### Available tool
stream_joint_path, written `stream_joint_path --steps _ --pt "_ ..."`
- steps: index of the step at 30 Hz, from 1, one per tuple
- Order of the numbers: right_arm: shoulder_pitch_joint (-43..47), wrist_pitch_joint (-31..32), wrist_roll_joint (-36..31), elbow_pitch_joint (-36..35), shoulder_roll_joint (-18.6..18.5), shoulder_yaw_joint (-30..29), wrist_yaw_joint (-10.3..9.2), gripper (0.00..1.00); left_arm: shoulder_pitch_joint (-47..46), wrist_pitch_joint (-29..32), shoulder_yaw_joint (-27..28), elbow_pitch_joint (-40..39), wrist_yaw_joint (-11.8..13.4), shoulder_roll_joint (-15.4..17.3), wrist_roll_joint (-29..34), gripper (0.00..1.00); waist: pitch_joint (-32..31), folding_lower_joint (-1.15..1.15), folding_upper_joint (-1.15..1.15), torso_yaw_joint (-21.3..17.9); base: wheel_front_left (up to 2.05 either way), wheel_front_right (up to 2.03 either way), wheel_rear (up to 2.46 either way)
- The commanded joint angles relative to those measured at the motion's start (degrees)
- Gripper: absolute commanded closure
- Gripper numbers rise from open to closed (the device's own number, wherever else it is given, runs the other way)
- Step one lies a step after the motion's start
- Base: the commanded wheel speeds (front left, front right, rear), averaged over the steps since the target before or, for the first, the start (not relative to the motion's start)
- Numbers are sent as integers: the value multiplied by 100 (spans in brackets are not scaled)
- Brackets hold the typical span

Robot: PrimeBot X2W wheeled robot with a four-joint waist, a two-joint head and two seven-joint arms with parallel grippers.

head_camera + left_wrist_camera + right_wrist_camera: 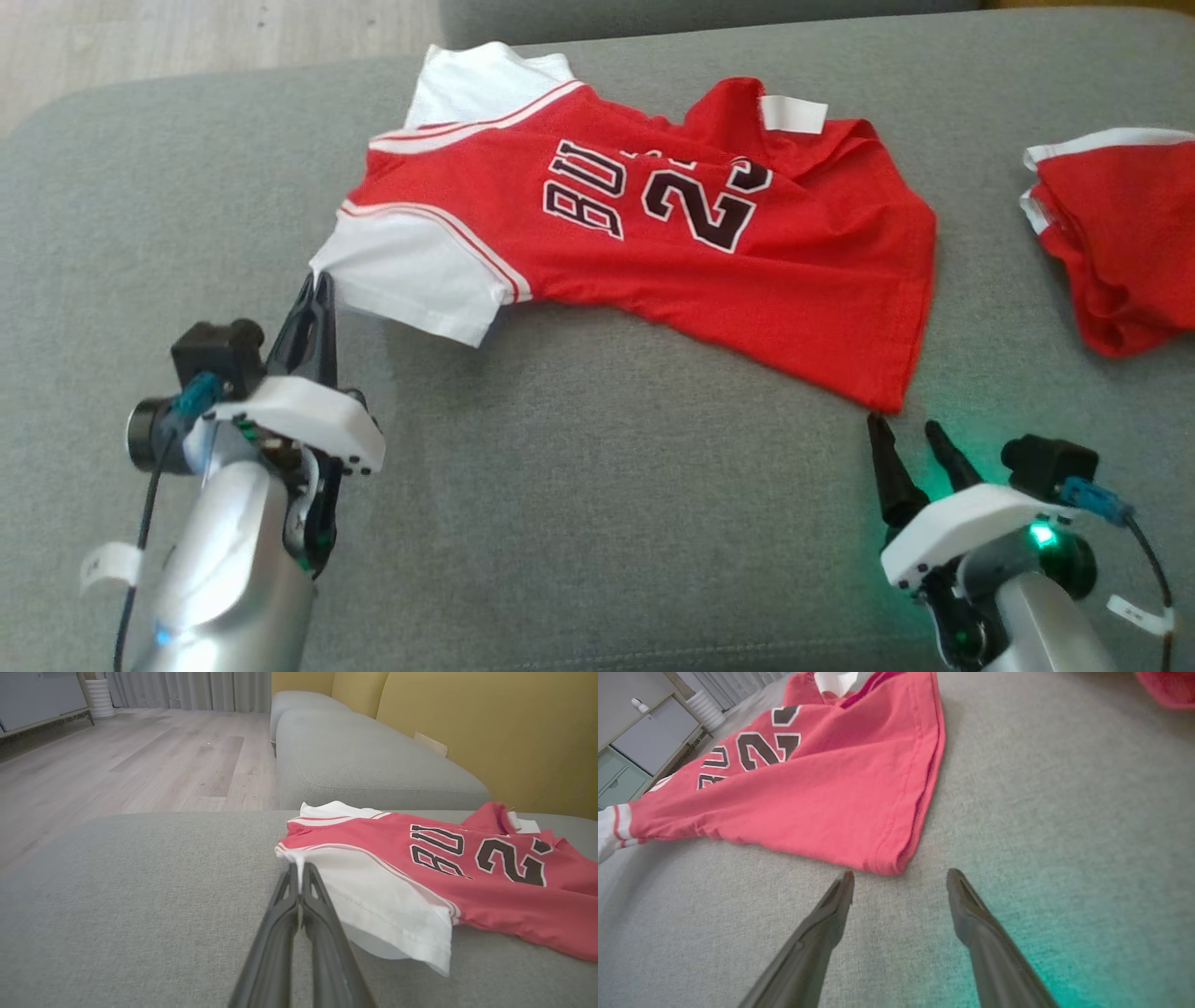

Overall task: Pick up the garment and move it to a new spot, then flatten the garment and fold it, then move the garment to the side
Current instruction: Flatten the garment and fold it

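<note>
The garment [653, 233] is a red jersey with white sleeves and dark lettering, spread on the grey cushion [579, 504]. My left gripper [317, 280] is shut on the corner of its near white sleeve [411, 275]. In the left wrist view the gripper [299, 867] pinches the sleeve [383, 896] at its edge, which lifts slightly off the cushion. My right gripper [904, 427] stands open just short of the jersey's near hem corner [887, 401]. In the right wrist view that gripper [900, 877] has its fingers apart, with the hem corner [887, 863] just beyond their tips and nothing between them.
A second red and white piece of clothing [1120, 243] lies at the cushion's right edge. Another grey cushion [364, 760] and a yellow backrest [490, 732] are behind. Wooden floor [140, 760] lies past the cushion's far left edge.
</note>
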Motion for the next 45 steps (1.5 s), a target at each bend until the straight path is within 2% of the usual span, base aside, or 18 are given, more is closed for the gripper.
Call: stream_joint_path --steps 1,12,16,17,18,19,25,31,35,38,45 --pt "-304 -7 98 -64 -13 154 -5 0 -98 -70 195 -268 30 104 11 100 -8 0 0 38 0 0 0" --pt "-997 -266 1204 1202 -13 590 -5 0 116 -60 58 -732 55 73 17 100 80 0 0 158 0 0 0" --pt "-1216 -433 1338 1567 -13 717 -5 0 104 -37 23 -788 66 86 12 100 116 0 0 151 0 0 0" --pt "-1266 -468 1362 1649 -13 753 -5 7 99 -33 17 -798 72 90 11 100 120 0 0 146 0 0 0" --pt "-1313 -503 1377 1731 -13 788 -5 59 95 -31 14 -806 78 95 8 100 119 0 0 139 0 0 0" --pt "-1361 -561 1353 1808 -13 818 -5 100 94 -31 13 -810 84 101 3 100 114 0 0 129 0 0 0" --pt "-1571 -1028 1082 2001 -13 948 -5 100 143 -36 59 -845 122 121 -80 100 -4 0 0 43 0 0 0" --pt "-1692 -1279 682 1637 -13 967 -5 100 199 -51 251 -1089 101 113 -316 100 -171 0 0 -58 0 0 0" --pt "-1795 -1317 281 959 -104 883 -5 100 177 -62 370 -1534 8 150 -438 100 -339 0 0 -120 0 0 0" --pt "-1899 -1195 61 254 -311 858 -5 100 117 -66 520 -1955 -11 150 -559 100 -498 0 0 -156 0 0 0" --pt "-2055 -488 -256 -1472 -856 716 -5 100 -104 -59 896 -3126 3 144 -904 100 -912 0 0 -191 0 0 0"
